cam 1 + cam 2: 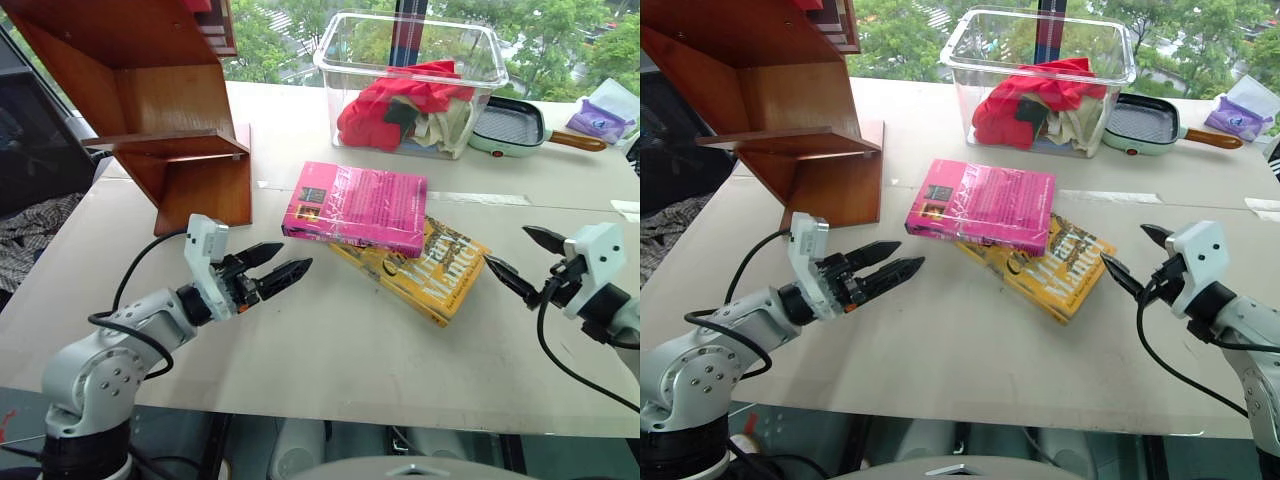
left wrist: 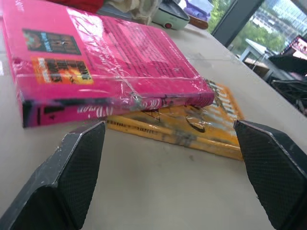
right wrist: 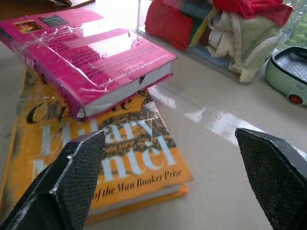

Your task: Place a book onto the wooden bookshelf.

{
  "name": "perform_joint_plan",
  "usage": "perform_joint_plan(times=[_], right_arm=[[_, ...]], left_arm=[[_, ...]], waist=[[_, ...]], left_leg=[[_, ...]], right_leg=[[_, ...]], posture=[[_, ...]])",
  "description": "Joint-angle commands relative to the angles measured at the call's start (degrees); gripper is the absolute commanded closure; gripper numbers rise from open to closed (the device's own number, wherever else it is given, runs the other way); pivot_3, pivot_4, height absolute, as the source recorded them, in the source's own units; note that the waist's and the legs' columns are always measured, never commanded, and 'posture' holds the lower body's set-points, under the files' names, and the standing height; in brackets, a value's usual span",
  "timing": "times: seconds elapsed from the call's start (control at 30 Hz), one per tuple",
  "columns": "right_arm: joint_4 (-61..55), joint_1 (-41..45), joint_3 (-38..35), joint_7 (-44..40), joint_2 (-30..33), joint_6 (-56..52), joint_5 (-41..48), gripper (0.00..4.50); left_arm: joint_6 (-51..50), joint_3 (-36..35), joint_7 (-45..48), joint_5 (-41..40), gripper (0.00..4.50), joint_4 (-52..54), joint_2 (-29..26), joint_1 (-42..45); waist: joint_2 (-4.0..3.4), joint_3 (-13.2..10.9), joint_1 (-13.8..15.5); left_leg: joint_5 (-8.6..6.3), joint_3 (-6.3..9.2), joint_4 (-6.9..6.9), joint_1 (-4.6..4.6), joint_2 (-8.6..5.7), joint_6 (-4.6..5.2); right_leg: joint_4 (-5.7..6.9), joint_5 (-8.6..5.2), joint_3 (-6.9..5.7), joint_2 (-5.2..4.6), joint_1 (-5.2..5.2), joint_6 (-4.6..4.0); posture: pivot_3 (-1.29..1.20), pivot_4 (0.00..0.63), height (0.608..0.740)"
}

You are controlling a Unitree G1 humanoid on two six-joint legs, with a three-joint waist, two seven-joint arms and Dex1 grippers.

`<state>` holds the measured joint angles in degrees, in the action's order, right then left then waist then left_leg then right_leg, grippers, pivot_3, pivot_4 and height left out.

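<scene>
The book (image 1: 357,207), thick and bright pink under a glossy wrap, lies flat at the centre of the left eye view, resting partly on a yellow book (image 1: 432,268) that pokes out toward the lower right. The wooden bookshelf (image 1: 165,110) fills the upper left, standing on the tabletop (image 1: 330,350) a small gap away from the pink cover. Behind, at the upper middle, a clear bin (image 1: 410,80) holds red cloth, with a small green pan (image 1: 512,127) to its right. The left gripper (image 1: 275,268) hovers at lower left, jaws spread and aimed at the book's near corner, holding nothing. The right gripper (image 1: 518,258) hangs at the right edge, jaws spread, empty, just beside the yellow book's corner.

In the left wrist view, the pink spine faces the open jaws, its wrap wrinkled and shiny, the yellow book beneath it.

In the right wrist view, the pink book's page edge overhangs the yellow cover, with the jaws wide apart in front.

Judged from this, the book is stiff and fairly heavy, and its film likely slippery. A two-sided hold, one gripper on the spine edge and the other on the overhanging page edge, looks safest.
</scene>
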<state>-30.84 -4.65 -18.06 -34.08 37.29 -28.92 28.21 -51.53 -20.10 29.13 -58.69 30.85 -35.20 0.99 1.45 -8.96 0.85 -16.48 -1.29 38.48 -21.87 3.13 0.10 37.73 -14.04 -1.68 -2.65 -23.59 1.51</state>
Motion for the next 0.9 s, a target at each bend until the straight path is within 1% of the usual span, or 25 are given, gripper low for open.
perform_joint_plan(times=[0.03, 0.13, 0.17, 0.2, 0.23, 0.33, 0.47, 0.57, 0.67, 0.77, 0.9], right_arm=[[1.6, 3.3, 1.6, -0.1, 1.0, -0.9, -0.5, 1.8], [3.8, 7.3, 6.0, 0.3, 1.2, -1.7, -2.9, 3.26], [4.5, 8.5, 7.5, 0.6, 1.1, -2.0, -3.8, 3.63], [5.7, 10.3, 9.6, 1.2, 0.9, -2.0, -5.5, 4.17], [6.7, 11.7, 11.1, 1.9, 0.4, -2.3, -6.7, 4.45], [10.8, 16.7, 16.2, 3.4, -1.4, -2.4, -10.3, 4.45], [16.3, 22.7, 22.0, 4.4, -3.9, -1.0, -15.4, 4.45], [19.1, 26.4, 24.7, 4.9, -6.2, -1.7, -17.1, 4.45], [21.2, 29.0, 27.7, 3.7, -8.1, -1.5, -18.7, 4.45], [21.3, 29.6, 30.1, 1.5, -9.0, -1.6, -19.0, 4.45], [20.2, 29.7, 31.1, -0.1, -10.1, -2.3, -18.7, 4.45]], left_arm=[[-0.4, -1.8, -2.4, -3.2, 0.0, 3.2, -0.1, -0.9], [-0.6, -1.8, -4.7, -4.8, 0.0, 3.6, 0.2, -1.7], [-0.8, -1.8, -5.6, -5.8, 0.0, 3.5, 0.4, -1.9], [-1.4, -2.1, -7.4, -8.8, 0.0, 3.1, 1.2, -2.0], [-1.6, -2.3, -9.1, -11.1, 0.0, 2.9, 1.8, -2.1], [-2.4, -2.5, -14.4, -18.6, 0.0, 2.4, 3.3, -3.2], [-0.8, -1.9, -22.1, -25.7, 0.0, 1.8, 5.9, -4.9], [1.0, -1.1, -26.6, -27.6, 0.0, 0.6, 8.4, -5.2], [2.9, -0.1, -29.8, -28.6, 0.0, -0.3, 10.7, -5.3], [4.7, 0.8, -31.7, -28.8, 0.0, -1.2, 12.7, -5.3], [6.6, 1.8, -33.3, -29.4, 0.0, -1.9, 14.8, -5.3]], waist=[[-0.02, 0.0, 0.0], [-0.02, 0.0, -0.1], [-0.02, 0.0, -0.2], [-0.02, 0.0, -0.3], [-0.02, 0.0, -0.3], [-0.02, 0.0, -0.4], [-0.03, 0.0, -0.3], [-0.03, 0.0, 0.0], [-0.02, 0.0, -0.2], [-0.02, 0.0, -0.1], [-0.02, 0.0, -0.1]], left_leg=[[0.0, -0.01, 0.0, 0.0, -0.01, 0.0], [0.0, -0.01, 0.01, 0.0, -0.02, 0.0], [0.0, -0.01, 0.02, 0.02, -0.02, 0.0], [0.0, -0.02, 0.02, 0.03, -0.02, 0.0], [0.0, -0.03, 0.02, 0.05, -0.02, 0.0], [0.0, -0.01, 0.02, 0.05, -0.01, 0.0], [0.0, 0.0, 0.01, 0.02, -0.02, 0.0], [0.0, 0.0, 0.02, 0.0, -0.02, 0.0], [0.01, -0.03, 0.04, 0.04, -0.05, 0.0], [0.01, 0.01, 0.05, 0.02, -0.05, 0.0], [0.01, 0.02, 0.04, -0.01, -0.05, -0.01]], right_leg=[[0.0, 0.0, -0.01, 0.0, 0.0, 0.0], [0.0, 0.01, 0.06, -0.01, 0.0, -0.01], [0.0, 0.01, 0.06, -0.01, 0.0, -0.01], [0.01, 0.01, 0.08, -0.01, 0.0, -0.01], [0.03, 0.01, 0.09, -0.01, 0.0, -0.02], [0.04, 0.01, 0.09, -0.01, 0.0, -0.02], [0.04, 0.01, 0.08, -0.01, -0.02, -0.02], [0.03, 0.02, 0.06, -0.02, -0.01, -0.02], [0.05, 0.03, 0.12, -0.03, -0.01, -0.03], [0.07, 0.03, 0.06, -0.03, -0.01, -0.03], [0.06, 0.03, 0.01, -0.03, -0.01, -0.03]], posture=[[0.0, 0.15, 0.714], [0.0, 0.15, 0.714], [0.0, 0.15, 0.714], [0.0, 0.15, 0.714], [0.0, 0.15, 0.714], [0.0, 0.15, 0.714], [0.0, 0.15, 0.714], [0.0, 0.15, 0.714], [0.0, 0.15, 0.714], [0.0, 0.15, 0.714], [0.0, 0.15, 0.714]])
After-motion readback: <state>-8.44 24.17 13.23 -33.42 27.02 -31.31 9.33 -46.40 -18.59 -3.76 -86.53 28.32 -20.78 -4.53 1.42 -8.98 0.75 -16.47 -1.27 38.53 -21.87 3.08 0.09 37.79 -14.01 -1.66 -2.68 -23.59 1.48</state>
